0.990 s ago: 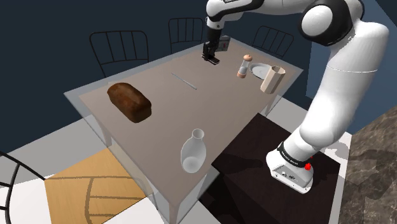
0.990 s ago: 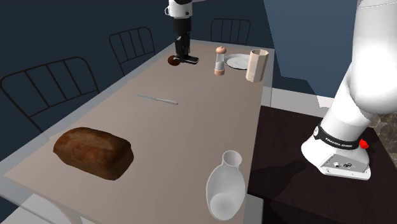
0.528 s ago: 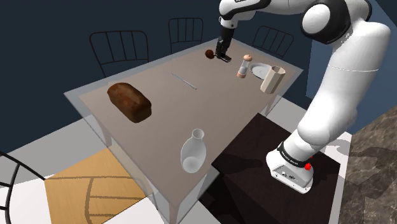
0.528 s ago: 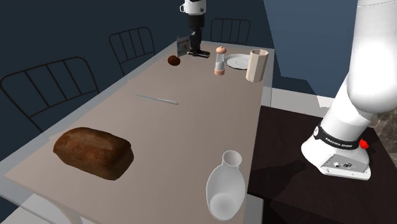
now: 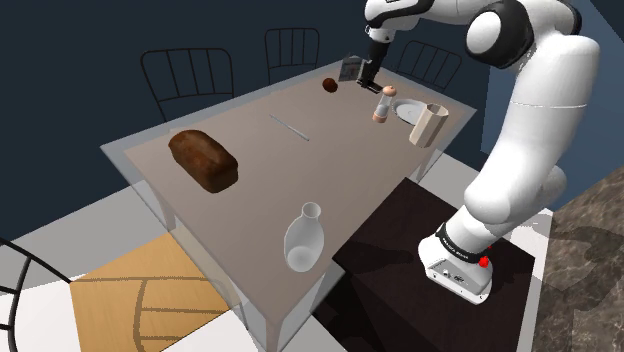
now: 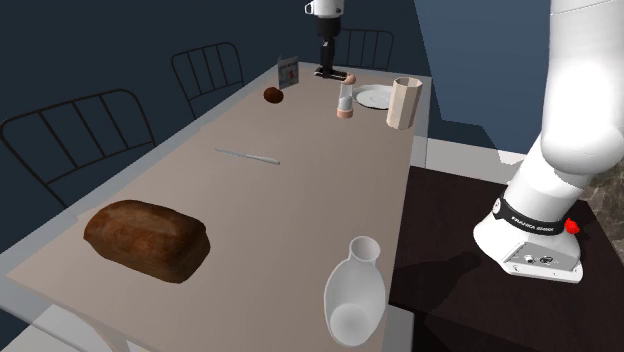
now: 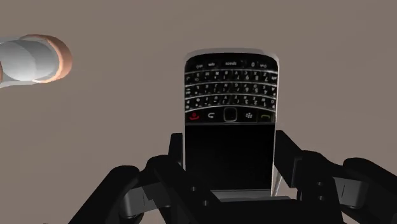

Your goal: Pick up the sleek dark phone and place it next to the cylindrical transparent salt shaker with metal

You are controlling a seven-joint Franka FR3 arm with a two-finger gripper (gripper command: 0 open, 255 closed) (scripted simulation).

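A dark phone (image 7: 230, 95) with a small keyboard and black screen is clasped between my gripper's (image 7: 230, 156) black fingers (image 7: 287, 154), above the brown tabletop. In the shoulder view the gripper (image 5: 367, 80) hangs low over the table's far end, just behind the salt shaker (image 5: 381, 104), a clear cylinder with a rounded cap and a tan base. The second exterior view puts the gripper (image 6: 330, 70) with the phone (image 6: 334, 76) close behind the shaker (image 6: 345, 99). The shaker (image 7: 30, 61) also appears off to one side of the phone in the wrist view.
Near the shaker are a white plate (image 5: 406, 113), a beige cup (image 5: 428, 125), a small brown ball (image 5: 328, 85) and a standing card (image 6: 288, 72). A knife (image 5: 288, 126), a bread loaf (image 5: 203, 158) and a white vase (image 5: 303, 238) lie nearer. Chairs (image 5: 190, 82) line the far side.
The arm has carried the phone toward the shoulder view's right, from beside the brown ball to just behind the salt shaker. The fingers have stayed shut on the phone.
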